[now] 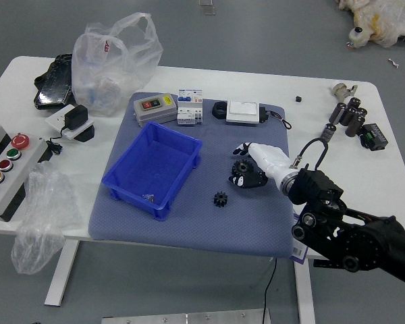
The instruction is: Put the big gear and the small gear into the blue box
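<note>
My right hand (240,166), white-backed with black fingers, reaches in from the right. Its fingers are spread around the big black gear (242,167), one above it and others below and beside it, with no clear grip. Part of the gear's right side is hidden by the hand. The small black gear (220,199) lies on the grey-blue mat, below and left of the hand. Left of both gears, the blue box (131,195) stands open-topped and slightly turned, with a small metallic piece (148,198) inside near its front corner. My left arm is out of view.
Behind the box and hand stand a grey device (154,109), a white module (190,106) and a white block (243,112). Plastic bags (115,61) and a button panel (10,165) are at the left. Black cylindrical parts (355,116) stand at the right. Bare mat (169,226) shows in front.
</note>
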Robot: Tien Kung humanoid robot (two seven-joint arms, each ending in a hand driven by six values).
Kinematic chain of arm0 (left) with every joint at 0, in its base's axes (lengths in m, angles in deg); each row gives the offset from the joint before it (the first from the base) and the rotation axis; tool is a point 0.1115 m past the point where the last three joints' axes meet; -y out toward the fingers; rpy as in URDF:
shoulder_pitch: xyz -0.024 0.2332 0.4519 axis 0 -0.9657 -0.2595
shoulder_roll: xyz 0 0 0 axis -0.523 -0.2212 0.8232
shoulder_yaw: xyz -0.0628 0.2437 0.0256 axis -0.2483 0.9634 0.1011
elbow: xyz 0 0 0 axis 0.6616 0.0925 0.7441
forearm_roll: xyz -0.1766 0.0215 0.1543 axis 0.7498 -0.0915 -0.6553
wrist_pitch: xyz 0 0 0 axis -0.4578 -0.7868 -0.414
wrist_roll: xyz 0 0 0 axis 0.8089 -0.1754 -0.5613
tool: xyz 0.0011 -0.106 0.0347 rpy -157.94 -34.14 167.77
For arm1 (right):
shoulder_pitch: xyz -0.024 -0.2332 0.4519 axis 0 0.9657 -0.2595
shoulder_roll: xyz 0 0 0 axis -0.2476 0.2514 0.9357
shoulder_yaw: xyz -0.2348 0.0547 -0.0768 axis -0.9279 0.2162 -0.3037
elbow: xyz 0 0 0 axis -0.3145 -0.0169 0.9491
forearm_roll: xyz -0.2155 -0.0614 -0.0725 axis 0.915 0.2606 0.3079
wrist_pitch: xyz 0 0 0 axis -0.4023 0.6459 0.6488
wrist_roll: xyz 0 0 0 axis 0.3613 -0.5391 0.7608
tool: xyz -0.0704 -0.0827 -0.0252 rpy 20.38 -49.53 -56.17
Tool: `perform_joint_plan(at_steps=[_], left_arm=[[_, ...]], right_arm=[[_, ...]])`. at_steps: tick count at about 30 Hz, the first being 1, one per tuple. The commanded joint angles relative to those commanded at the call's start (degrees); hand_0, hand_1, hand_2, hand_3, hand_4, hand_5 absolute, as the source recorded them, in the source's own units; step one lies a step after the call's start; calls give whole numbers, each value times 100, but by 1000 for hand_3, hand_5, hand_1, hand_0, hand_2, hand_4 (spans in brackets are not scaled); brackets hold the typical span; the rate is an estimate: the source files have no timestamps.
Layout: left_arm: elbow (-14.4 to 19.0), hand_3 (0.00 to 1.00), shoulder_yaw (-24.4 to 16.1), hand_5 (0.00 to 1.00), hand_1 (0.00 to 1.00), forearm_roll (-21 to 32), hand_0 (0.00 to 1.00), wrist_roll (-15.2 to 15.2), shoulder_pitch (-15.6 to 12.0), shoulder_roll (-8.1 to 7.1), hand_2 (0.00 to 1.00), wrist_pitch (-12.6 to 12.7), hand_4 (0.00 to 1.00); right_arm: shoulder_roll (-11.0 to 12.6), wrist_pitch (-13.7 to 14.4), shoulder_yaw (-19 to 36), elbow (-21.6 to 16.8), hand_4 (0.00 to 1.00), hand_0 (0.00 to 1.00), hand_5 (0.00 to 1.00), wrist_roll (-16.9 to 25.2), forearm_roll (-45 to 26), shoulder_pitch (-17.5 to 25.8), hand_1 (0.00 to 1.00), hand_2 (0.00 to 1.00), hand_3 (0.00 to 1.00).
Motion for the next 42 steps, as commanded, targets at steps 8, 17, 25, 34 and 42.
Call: perform_joint_plan(at_steps=[8, 17, 25, 34, 42], left_arm=[[-2, 787, -8, 493, 599, 3, 671, 16, 1, -1, 622, 1, 741], [-5, 787, 29, 494, 599, 60, 671, 62, 3, 2, 622, -2, 738], [-5, 786, 31, 494, 600, 76, 671, 77, 0, -5, 622, 3, 738], [7, 786, 2, 506, 599, 61, 671, 52, -11, -5, 622, 8, 739], [22, 786, -41, 509, 599, 18, 671, 11, -3, -16, 621, 11, 742]], right_arm=[[-6, 9, -71, 40, 712, 750, 151, -70, -18, -1, 731, 743, 794], [-14, 217, -128, 35, 385, 621, 2, -119, -3, 8, 602, 377, 692], [12, 375, -115, -26, 328, 595, 2, -71, 17, -16, 586, 351, 685], [-20, 340, -250, -267, 316, 595, 2, -107, -9, -532, 588, 343, 683], [-433, 365, -870, -189, 332, 599, 2, -73, -221, -1359, 584, 350, 688]])
